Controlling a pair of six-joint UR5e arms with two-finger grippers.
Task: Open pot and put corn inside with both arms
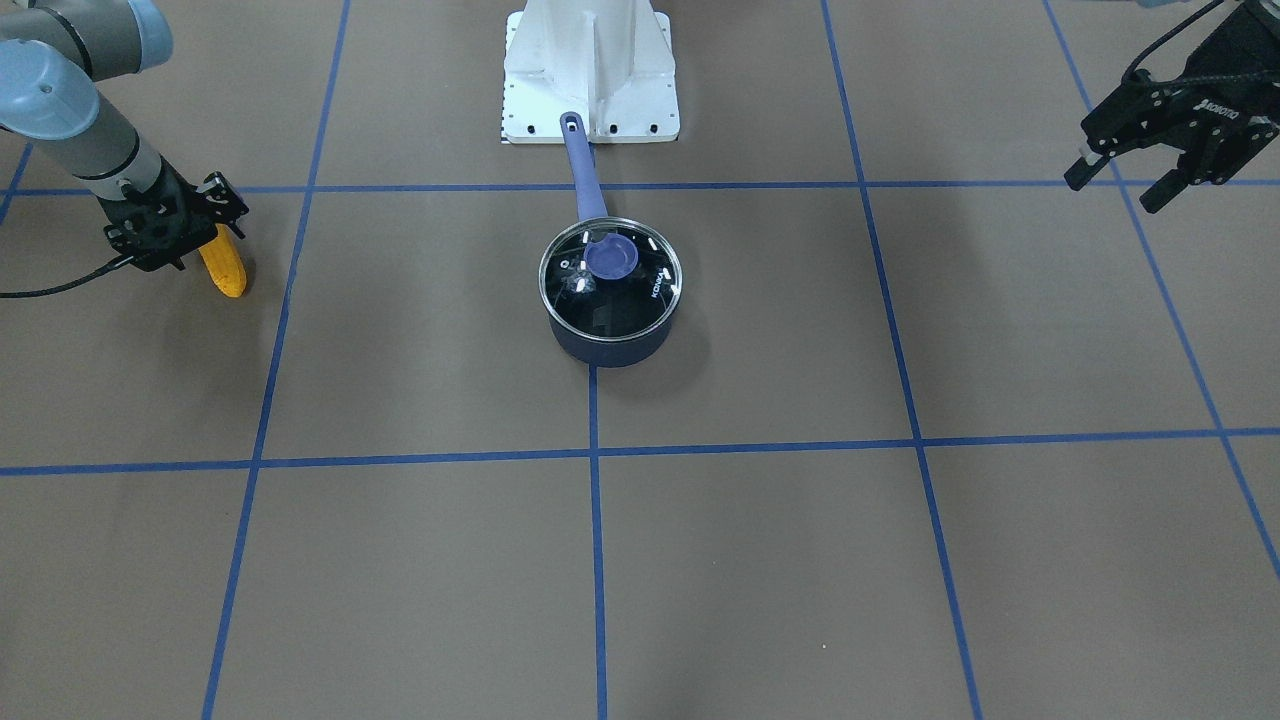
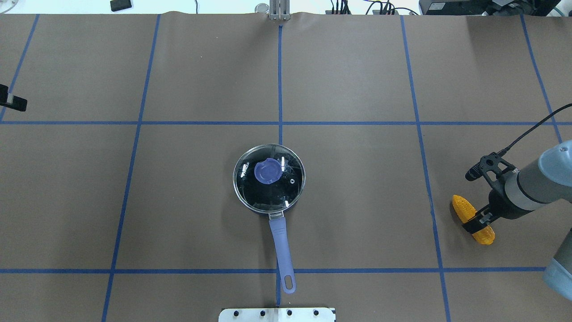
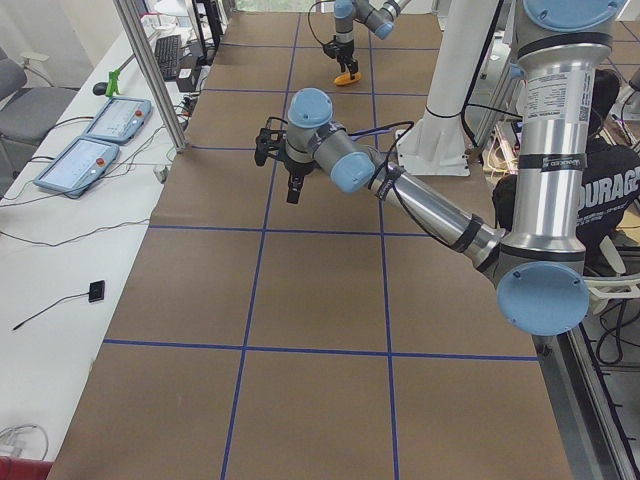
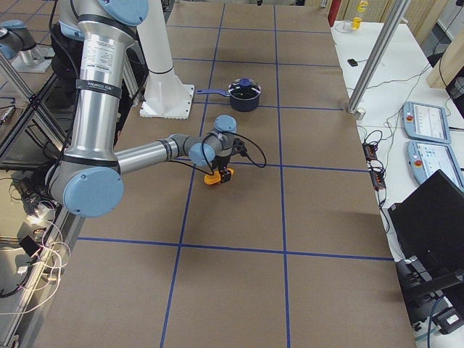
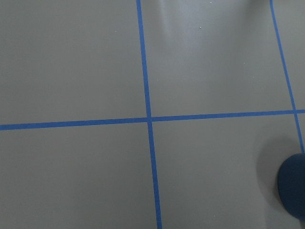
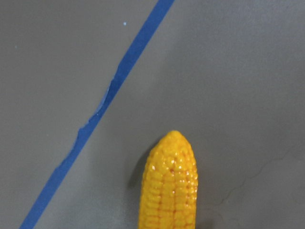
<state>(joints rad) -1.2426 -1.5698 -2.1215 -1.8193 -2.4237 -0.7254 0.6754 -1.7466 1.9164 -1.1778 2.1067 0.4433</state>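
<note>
The pot [image 1: 612, 346] stands mid-table with its glass lid [image 1: 625, 300] and blue knob [image 1: 611, 257] on; its handle [image 2: 282, 243] points toward my base. The corn [image 2: 462, 209] is at my far right, its tip low over the table, and fills the bottom of the right wrist view [image 6: 169, 191]. My right gripper [image 2: 474, 222] is starting to close across the corn's middle. My left gripper [image 1: 1117, 187] is open and empty, hovering far to my left, well away from the pot. Only one of its fingertips [image 2: 14, 103] shows in the overhead view.
The white pedestal base [image 1: 590, 90] sits just behind the handle's end. Blue tape lines cross the brown table [image 2: 357, 201]. A dark blue rounded edge [image 5: 293, 191] shows at the lower right of the left wrist view. Cables and control pendants lie beyond the far edge.
</note>
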